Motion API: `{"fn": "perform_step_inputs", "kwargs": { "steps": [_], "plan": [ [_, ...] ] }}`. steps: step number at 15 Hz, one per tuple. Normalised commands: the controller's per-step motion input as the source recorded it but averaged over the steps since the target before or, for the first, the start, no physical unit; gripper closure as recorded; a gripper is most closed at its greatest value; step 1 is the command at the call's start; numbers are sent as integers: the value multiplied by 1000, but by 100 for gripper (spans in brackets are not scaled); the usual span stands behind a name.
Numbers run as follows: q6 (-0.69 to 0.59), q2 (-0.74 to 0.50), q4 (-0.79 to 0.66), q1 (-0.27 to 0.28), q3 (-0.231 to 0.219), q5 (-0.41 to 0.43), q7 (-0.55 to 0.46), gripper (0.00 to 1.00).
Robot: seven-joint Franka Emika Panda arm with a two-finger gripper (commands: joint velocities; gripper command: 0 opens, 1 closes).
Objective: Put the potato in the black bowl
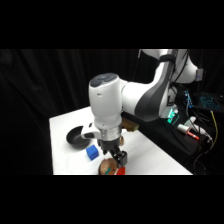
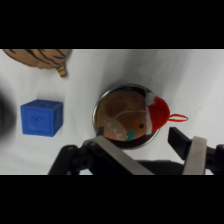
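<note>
I've got the white table [image 1: 62, 124] w/ the arm [image 1: 142, 97] reaching in from upper right, wrist pointing straight down near the front edge. Gripper [image 1: 116, 158] hangs just above the silver bowl [image 2: 99, 107]; in wrist view its fingers [image 2: 194, 151] are spread wide apart w/ nothing between them, so it's released, not grasping.

Black bowl [image 1: 76, 136] sits to the left on the table, apart from the gripper; I see nothing in it in side view, and wrist view only gives me a dark blur at the left edge.

A brown striped object [image 2: 39, 58] lies at the top of wrist view. Blue cube [image 2: 42, 118] stands btwn the black bowl and silver bowl, touching neither.

Potato [image 2: 157, 111] is at the silver bowl's rim, red patch showing; can't tell if it's fully inside.
</note>
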Motion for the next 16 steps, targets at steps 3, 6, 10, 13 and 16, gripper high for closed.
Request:
{"fn": "perform_step_inputs", "kwargs": {
  "steps": [3,6,10,13,16],
  "plan": [
    [133,274,218,-44,20,-36,-89,0],
    [123,283,223,-81,41,12,-145,0],
    [80,231,202,-82,42,16,-155,25],
    [47,95,104,-55,22,-3,-111,42],
    [-7,-11,31,-10,-20,-54,-53,68]
  ]
}}
